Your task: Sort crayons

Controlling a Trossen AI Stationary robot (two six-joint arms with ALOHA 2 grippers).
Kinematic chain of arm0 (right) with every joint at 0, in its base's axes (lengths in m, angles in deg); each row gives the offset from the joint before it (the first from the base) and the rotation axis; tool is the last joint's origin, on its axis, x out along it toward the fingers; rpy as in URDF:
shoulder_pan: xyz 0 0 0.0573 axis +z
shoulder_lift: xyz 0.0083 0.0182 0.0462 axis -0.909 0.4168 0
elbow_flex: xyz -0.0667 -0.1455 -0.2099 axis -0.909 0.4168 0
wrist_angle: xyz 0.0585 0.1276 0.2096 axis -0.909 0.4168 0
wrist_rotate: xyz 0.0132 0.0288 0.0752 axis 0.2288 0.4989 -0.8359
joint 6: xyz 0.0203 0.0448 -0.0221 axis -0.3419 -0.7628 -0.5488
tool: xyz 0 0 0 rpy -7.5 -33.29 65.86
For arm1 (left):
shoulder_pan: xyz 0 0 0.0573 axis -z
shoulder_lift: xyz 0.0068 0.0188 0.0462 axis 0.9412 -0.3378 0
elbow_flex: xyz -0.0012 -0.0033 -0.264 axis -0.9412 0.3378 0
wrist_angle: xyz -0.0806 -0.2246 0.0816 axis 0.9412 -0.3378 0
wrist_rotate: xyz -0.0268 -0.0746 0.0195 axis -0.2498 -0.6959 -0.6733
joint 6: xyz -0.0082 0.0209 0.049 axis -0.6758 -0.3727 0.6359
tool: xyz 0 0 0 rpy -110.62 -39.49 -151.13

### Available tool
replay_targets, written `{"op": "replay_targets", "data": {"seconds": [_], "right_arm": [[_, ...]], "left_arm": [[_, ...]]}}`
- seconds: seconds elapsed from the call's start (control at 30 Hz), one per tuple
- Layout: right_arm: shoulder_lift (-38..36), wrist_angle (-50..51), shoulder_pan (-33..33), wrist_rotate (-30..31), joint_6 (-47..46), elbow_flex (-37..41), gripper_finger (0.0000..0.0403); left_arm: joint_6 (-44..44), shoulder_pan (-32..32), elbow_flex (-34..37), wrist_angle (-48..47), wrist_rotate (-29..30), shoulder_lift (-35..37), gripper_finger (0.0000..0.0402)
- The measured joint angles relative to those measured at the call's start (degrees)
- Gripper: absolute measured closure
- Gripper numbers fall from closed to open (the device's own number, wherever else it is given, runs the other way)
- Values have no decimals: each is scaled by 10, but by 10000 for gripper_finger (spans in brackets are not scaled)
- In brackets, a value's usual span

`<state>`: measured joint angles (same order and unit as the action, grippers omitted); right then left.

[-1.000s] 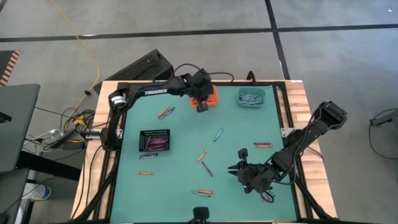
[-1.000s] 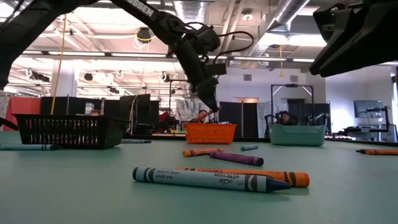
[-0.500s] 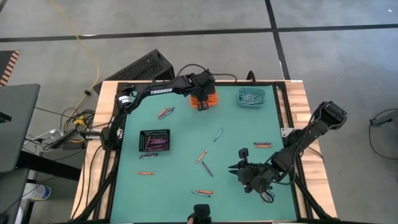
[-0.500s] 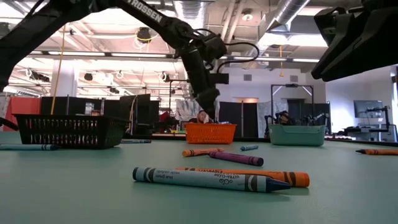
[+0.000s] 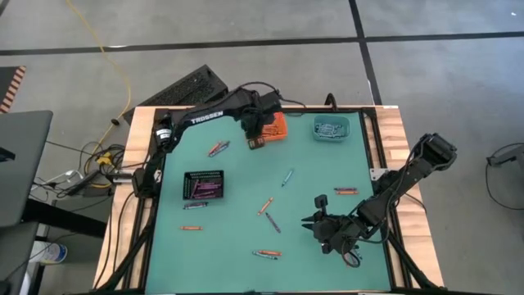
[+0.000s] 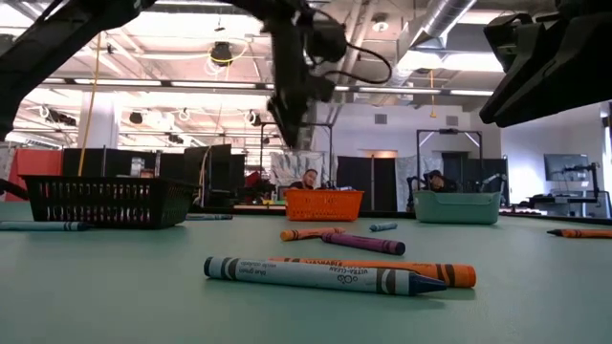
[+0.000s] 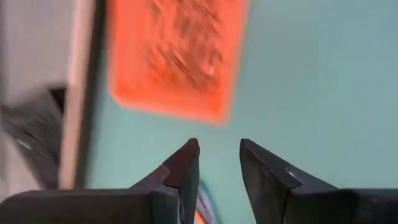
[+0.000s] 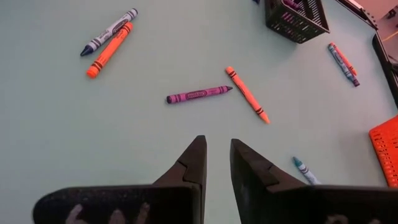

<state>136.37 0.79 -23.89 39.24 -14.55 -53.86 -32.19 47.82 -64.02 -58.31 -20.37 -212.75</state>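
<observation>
Crayons lie scattered on the green table: a purple one [image 8: 198,94] and an orange one [image 8: 247,94] ahead of my right gripper, and a blue and orange pair [image 6: 335,275] near the front edge. More lie toward the left [image 5: 217,148] and right [image 5: 345,191]. My left gripper [image 7: 217,149] hangs open and empty above the table, just left of the orange bin [image 5: 277,125]. My right gripper [image 8: 216,146] hovers at the front right, open with a narrow gap and nothing in it.
A black bin [image 5: 203,185] stands at the left and a teal bin [image 5: 331,127] at the far right, next to the orange bin. Bare green table lies in the middle between the scattered crayons. The room beyond shows people at desks.
My left gripper has risen from just above the orange bin and drifted a little toward the table's left edge, tipping to point more steeply down.
</observation>
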Motion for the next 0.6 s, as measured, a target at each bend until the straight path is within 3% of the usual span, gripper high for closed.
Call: {"op": "replay_targets", "data": {"seconds": [0.1, 0.23, 0.5, 0.6], "right_arm": [[0, -1, 0, 0, -16, 0, 333], [0, -1, 0, 0, -46, 0, 333], [0, -14, 0, 0, -53, 0, 333], [0, -16, 0, 0, -53, 0, 333]], "left_arm": [[-49, 24, -38, -107, -26, 1, 296], [-101, 82, -44, -152, -21, 18, 303], [-87, 251, -39, -126, -21, 30, 317], [-30, 319, -8, -32, -22, 32, 319]]}}
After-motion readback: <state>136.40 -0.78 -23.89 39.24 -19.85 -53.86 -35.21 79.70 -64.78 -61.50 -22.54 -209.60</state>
